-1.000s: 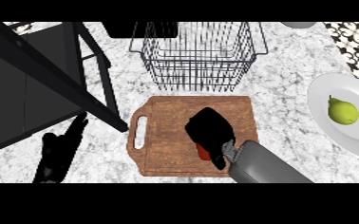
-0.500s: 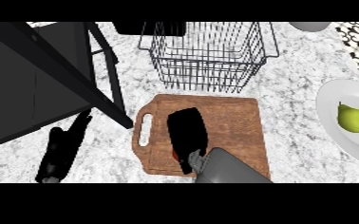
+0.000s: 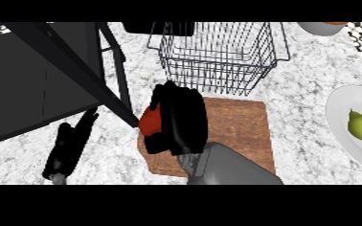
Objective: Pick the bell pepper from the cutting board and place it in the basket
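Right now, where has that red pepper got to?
In the head view, the pepper sits in the curled right hand, over the cutting board's left end, just short of the wire basket.

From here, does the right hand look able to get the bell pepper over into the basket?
Probably yes: the right hand is curled round the bell pepper, and the open-topped basket sits just beyond the cutting board, nothing between.

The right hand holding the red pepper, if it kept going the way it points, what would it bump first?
Probably the wire basket. The right hand, holding the bell pepper, points up the view toward its front wall, though height is unclear.
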Controlling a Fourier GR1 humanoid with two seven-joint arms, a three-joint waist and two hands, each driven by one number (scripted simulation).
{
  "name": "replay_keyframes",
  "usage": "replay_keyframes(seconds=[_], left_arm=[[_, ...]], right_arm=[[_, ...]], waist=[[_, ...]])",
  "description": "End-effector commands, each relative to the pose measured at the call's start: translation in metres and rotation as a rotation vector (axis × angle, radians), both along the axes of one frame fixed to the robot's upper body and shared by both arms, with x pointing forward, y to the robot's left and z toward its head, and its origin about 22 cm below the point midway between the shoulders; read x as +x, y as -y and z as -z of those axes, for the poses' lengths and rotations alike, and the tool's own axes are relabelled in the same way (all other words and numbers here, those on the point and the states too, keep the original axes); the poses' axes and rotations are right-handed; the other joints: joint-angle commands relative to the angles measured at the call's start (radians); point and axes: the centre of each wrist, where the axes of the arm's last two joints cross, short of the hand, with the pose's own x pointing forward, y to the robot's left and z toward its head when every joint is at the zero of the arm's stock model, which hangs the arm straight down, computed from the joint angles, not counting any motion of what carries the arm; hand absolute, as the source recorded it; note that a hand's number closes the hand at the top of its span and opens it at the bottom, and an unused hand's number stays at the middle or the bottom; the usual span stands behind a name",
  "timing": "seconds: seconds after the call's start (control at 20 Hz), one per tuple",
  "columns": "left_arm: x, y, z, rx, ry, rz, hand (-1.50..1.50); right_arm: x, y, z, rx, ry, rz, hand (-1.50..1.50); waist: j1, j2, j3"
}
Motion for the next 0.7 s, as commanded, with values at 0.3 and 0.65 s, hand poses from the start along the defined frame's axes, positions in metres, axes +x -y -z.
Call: replay_keyframes(seconds=[0.3,0.65], left_arm=[[-0.014,-0.002,0.022,-0.005,-0.139,-0.035,0.00],[-0.011,-0.011,0.016,-0.008,-0.134,-0.057,0.00]], right_arm=[[0.013,-0.024,-0.091,0.312,0.226,0.235,1.50],[0.035,-0.035,-0.157,0.349,0.274,0.341,1.50]], waist=[[-0.012,-0.006,-0.014],[-0.022,-0.001,-0.014]])
